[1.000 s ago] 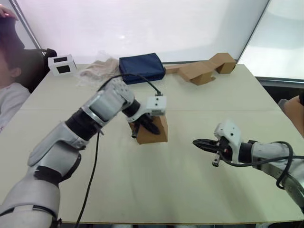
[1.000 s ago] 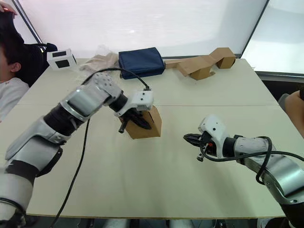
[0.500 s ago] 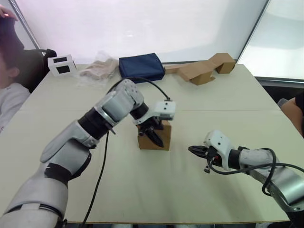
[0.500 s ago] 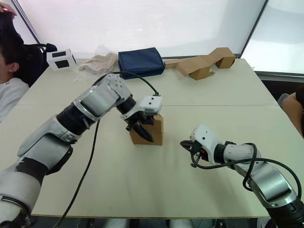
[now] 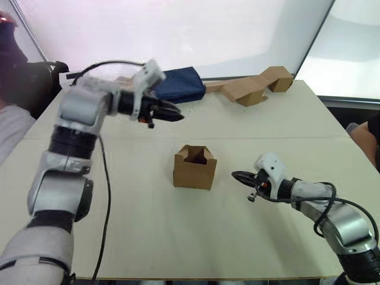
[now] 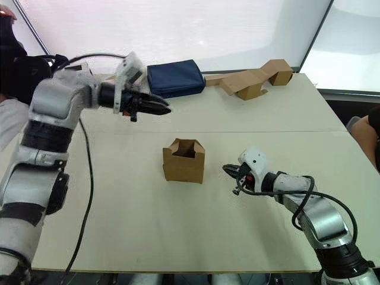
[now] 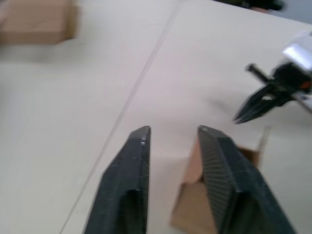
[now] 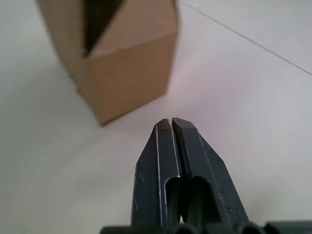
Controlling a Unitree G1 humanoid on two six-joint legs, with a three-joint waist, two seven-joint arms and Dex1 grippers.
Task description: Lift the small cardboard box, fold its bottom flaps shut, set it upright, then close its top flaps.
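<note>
1. A pale beige table (image 5: 178, 237) filled most of the scene, with a thin seam running across it.
2. Behind the table stood a bright white wall (image 5: 196, 29), evenly lit.
3. A dark slanted post (image 5: 312, 41) divided that wall from a lighter panel (image 5: 350, 53) at the right.
4. Another thin post (image 6: 29, 29) leaned at the far left.
5. A dark chair (image 6: 29, 74) stood at the table's far left corner, with a person (image 5: 9, 124) seated there, partly cut off by the edge.
6. At the right edge, part of another person (image 6: 374, 122) showed beside the table.
7. Light fell softly, casting faint shadows on the tabletop.
</note>
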